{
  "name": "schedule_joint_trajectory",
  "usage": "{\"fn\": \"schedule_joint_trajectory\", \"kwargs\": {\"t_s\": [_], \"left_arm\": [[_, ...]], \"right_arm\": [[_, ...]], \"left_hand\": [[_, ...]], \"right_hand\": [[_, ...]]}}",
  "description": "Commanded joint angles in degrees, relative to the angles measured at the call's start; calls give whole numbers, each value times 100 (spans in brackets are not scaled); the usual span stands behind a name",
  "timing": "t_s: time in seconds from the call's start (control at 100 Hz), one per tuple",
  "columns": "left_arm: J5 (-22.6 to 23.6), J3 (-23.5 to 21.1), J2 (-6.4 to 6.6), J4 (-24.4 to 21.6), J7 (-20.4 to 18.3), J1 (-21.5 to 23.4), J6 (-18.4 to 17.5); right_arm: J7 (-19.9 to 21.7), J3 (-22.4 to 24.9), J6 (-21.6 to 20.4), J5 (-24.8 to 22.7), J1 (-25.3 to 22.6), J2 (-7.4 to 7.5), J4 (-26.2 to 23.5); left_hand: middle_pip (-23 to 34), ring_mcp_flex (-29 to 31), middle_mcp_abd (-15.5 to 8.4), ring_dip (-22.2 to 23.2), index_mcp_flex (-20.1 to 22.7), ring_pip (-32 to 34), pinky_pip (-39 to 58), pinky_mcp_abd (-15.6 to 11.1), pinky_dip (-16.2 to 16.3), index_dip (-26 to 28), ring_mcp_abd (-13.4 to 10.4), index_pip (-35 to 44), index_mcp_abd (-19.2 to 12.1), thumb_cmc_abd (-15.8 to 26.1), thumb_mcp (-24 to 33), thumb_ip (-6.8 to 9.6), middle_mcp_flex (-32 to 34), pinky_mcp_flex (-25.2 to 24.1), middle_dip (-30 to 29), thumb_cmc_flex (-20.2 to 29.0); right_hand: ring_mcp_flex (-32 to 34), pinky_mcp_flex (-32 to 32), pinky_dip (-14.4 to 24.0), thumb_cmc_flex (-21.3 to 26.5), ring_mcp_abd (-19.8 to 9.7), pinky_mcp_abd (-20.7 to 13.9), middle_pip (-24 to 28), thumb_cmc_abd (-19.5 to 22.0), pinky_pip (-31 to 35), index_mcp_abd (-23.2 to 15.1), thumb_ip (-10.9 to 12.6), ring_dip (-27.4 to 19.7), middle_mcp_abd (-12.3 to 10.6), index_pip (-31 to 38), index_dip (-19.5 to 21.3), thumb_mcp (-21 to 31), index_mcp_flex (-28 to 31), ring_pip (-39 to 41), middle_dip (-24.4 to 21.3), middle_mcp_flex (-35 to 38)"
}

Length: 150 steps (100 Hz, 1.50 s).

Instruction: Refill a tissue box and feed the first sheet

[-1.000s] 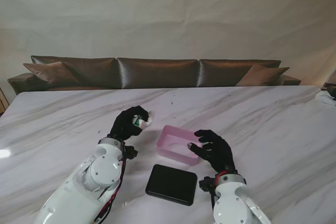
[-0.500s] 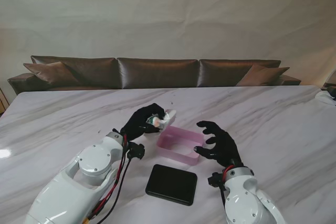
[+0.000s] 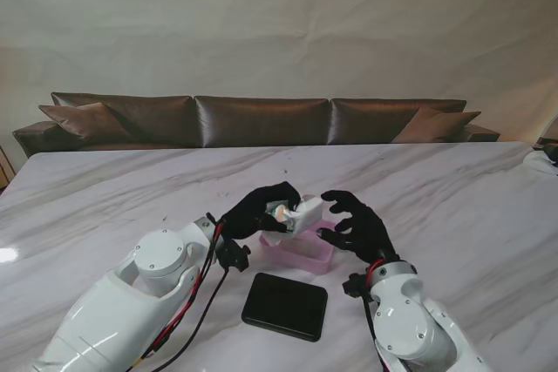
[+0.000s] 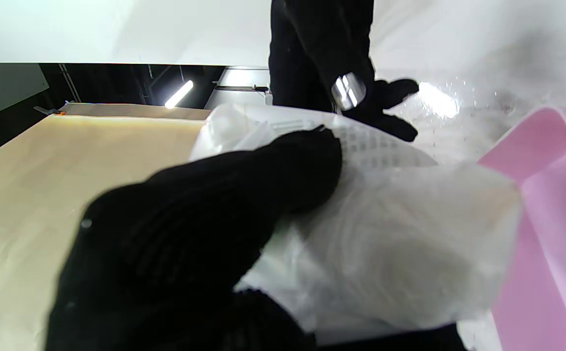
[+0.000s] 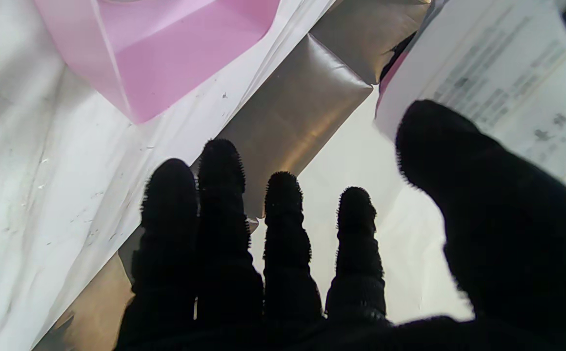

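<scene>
1. Pink tissue box (image 3: 301, 248) on white marble table (image 3: 453, 198), near table centre, partly hidden under both hands; open side up, pale oval on its floor in left wrist view (image 4: 551, 195); also in right wrist view (image 5: 166, 53).
2. White plastic-wrapped tissue pack (image 3: 301, 213) held over box, tilted, one end toward 2 o'clock; printed grid and small text on wrapper in wrist views (image 4: 385, 234) (image 5: 497, 83).
3. Left hand (image 3: 261, 211), black-gloved, clenched around tissue pack from 9 o'clock side; thumb across top of wrapper (image 4: 244, 195).
4. Right hand (image 3: 353, 226), black-gloved, at 3 o'clock of pack, fingers (image 3: 336, 202) spread and curled toward it; holding nothing, fingers apart (image 5: 283, 234); contact between thumb and wrapper impossible to judge.
5. Black flat rectangular lid-like panel (image 3: 285, 306) lying at 6 o'clock of box, just beside it, between the two forearms, touching neither.
6. Brown leather sofa (image 3: 261, 119) at 12 o'clock beyond far table edge, cushions at both ends.
7. White left arm (image 3: 139, 302) with red and black cables along wrist, entering from 7 o'clock; white right arm (image 3: 410, 328) from 5 o'clock.
8. Small object at far right table edge, 3 o'clock, too small to identify.
</scene>
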Motion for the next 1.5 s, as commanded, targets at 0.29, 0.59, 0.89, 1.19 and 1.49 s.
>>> {"fn": "schedule_joint_trajectory", "kwargs": {"t_s": [0.29,0.59,0.89,1.19,1.49], "left_arm": [[-119,134,-28,242,-282,-91,121],[-275,190,-141,636,-270,-285,258],[-543,245,-260,864,-222,-391,250],[-475,122,-255,634,92,-181,394],[350,-273,-177,62,975,330,484]], "right_arm": [[-144,-242,-358,125,162,-68,243],[78,-245,-587,172,96,-9,198],[-29,-382,-650,344,223,-64,324],[-708,-567,-203,325,437,-263,468],[-754,-492,578,380,517,-327,353]], "left_hand": [[14,526,24,428,40,588,13628,-1666,113,180,460,74,387,594,120,478,140,-97,115,491],[9,505,31,440,16,585,13623,-1664,111,198,458,71,397,608,109,477,118,-126,133,497],[-47,482,77,397,-108,529,13591,-1656,86,96,473,-149,391,666,-21,409,83,-162,129,444],[-957,-175,456,-569,-704,-210,13155,-741,133,-1851,931,-1627,488,1333,-1253,713,-380,-1283,-386,-1189],[-1569,-792,737,-679,-1491,-548,13250,-397,331,-3206,1212,-2815,1272,1641,-2696,521,-1131,-2046,-1438,-2492]], "right_hand": [[697,254,58,-210,-171,-45,207,320,353,-5,-41,369,-256,333,133,-110,1343,656,119,1043],[1061,442,39,-43,-282,-23,311,272,409,-15,0,548,-360,430,261,-52,1941,953,273,1814],[1939,1109,66,614,-358,66,525,-393,927,-537,-553,846,-443,1967,-573,176,3057,1568,1216,3357],[3253,2450,-89,735,-177,483,1436,-1559,2024,-453,-6,1147,12,2447,-16,2024,4311,2703,1935,4842],[3262,3136,-470,632,-197,713,2153,-2168,2217,763,-394,1215,190,2545,-457,2129,4646,3536,1539,5056]]}}
